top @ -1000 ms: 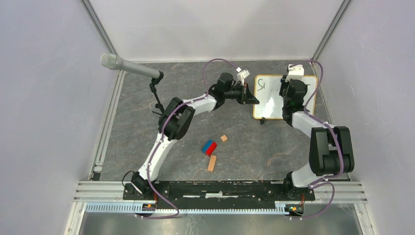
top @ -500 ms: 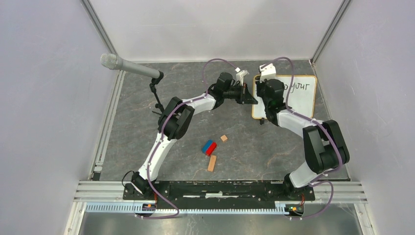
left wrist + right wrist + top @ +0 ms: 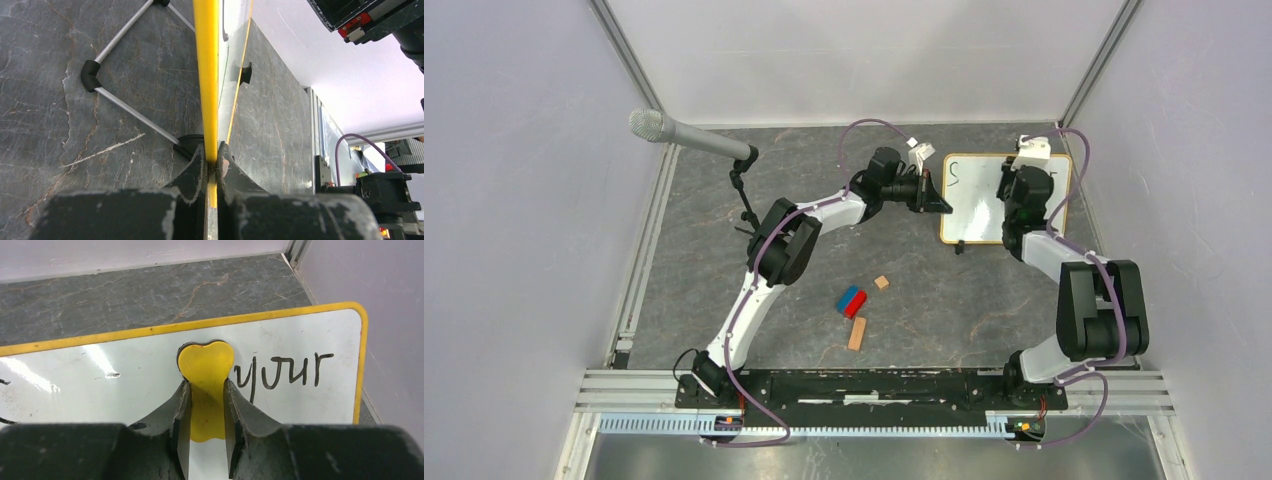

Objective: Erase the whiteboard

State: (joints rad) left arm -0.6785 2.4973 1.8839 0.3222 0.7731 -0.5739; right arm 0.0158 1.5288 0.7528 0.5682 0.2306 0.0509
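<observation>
Yellow framing is sitting tight between the left jaws, which are clamping shut on the thin, rounded rim of the whiteboard (image 3: 207, 75) at its left edge. Their black fingertips (image 3: 195, 170) are looking scuffed and matt. The right jaws are gripping a yellow heart-shaped piece (image 3: 206, 365) by its narrow stem. Its flat lobes are lying against the glossy white face of the board, just left of some dark, looping handwriting (image 3: 282, 372). Light is glaring off the smooth surface to the left of the piece.

The left arm (image 3: 784, 250) is reaching diagonally from its base at the near edge, elbow bent, with the forearm lying level and pointing right into the board's side. The right arm (image 3: 1096, 300) is standing folded by the right edge, its wrist hanging over the board's right half and pointing nearly level.

The whiteboard is standing tilted in the far right corner of the counter (image 3: 824, 170), a grey slab patterned like stone with pale veins. Near the middle, a red-and-blue block (image 3: 852, 301), a small tan cube (image 3: 881, 282) and a tan wooden stick (image 3: 857, 333) are lying close together. A grey microphone (image 3: 689, 137) on a black stand is leaning in from the far left corner. Pale lilac walls are enclosing three sides, and an aluminium rail (image 3: 624, 385) is running along the near edge.
</observation>
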